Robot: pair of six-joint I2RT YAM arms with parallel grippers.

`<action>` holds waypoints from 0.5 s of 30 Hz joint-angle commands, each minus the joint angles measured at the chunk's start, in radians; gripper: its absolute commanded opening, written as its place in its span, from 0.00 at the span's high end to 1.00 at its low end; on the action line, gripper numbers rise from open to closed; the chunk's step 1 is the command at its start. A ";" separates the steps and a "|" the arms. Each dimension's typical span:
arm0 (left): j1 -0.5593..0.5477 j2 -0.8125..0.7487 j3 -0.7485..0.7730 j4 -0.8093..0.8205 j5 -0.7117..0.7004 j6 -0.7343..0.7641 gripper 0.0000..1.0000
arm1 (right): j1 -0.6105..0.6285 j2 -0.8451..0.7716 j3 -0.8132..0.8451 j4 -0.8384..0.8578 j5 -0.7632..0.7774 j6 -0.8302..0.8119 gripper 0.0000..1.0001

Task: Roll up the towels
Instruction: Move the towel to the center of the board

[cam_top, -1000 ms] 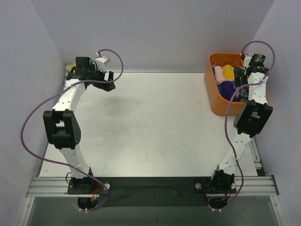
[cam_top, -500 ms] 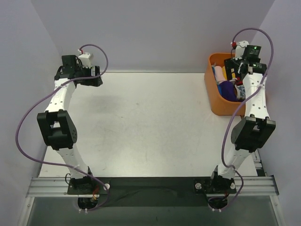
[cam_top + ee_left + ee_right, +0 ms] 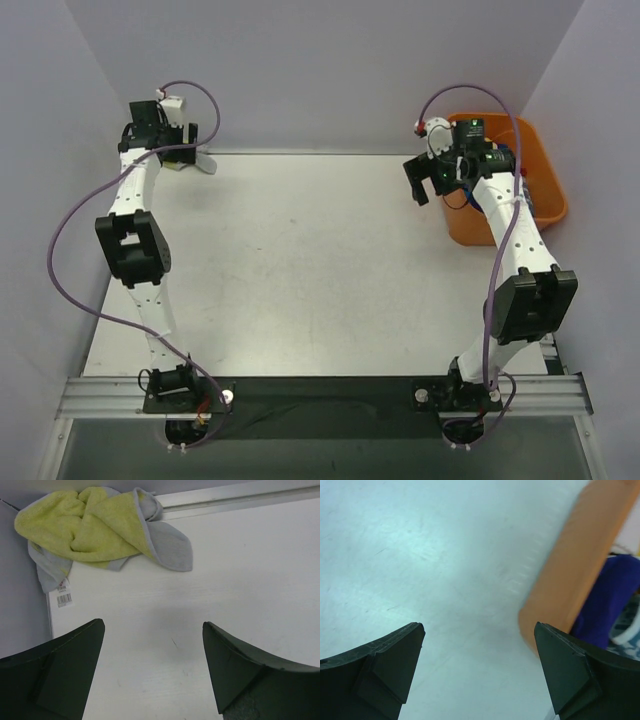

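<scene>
Left wrist view: a yellow towel [image 3: 95, 525] with a grey edge [image 3: 170, 550] lies crumpled in the upper left of the frame, in the table's [image 3: 250, 580] far corner against the wall. A small white tag [image 3: 64, 597] hangs from its left side. The left gripper [image 3: 152, 630] hovers near it at the bottom of the frame, jaws spread wide and holding nothing.

The towel looks light, soft and floppy. It would bunch up if pushed. The grey corner lying flat at its right looks like the easiest place to pinch and pull it out flat.

Right wrist view, blurred: the right gripper [image 3: 477, 630] hangs over bare table, jaws spread wide and empty. An orange basket [image 3: 570, 580] fills the upper right, with a blue cloth [image 3: 610, 595] inside.

Top view: the left arm reaches to the upper left corner, where the towel peeks out. The right gripper hangs just left of the basket in the upper right.
</scene>
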 commanded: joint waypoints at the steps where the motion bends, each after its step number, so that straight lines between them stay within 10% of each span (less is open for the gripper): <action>1: 0.007 0.150 0.156 -0.003 -0.099 0.015 0.10 | 0.040 -0.023 -0.032 -0.097 -0.087 0.019 0.00; 15: 0.001 0.489 0.416 0.180 -0.009 -0.147 0.25 | 0.057 0.009 -0.043 -0.125 -0.018 0.007 0.00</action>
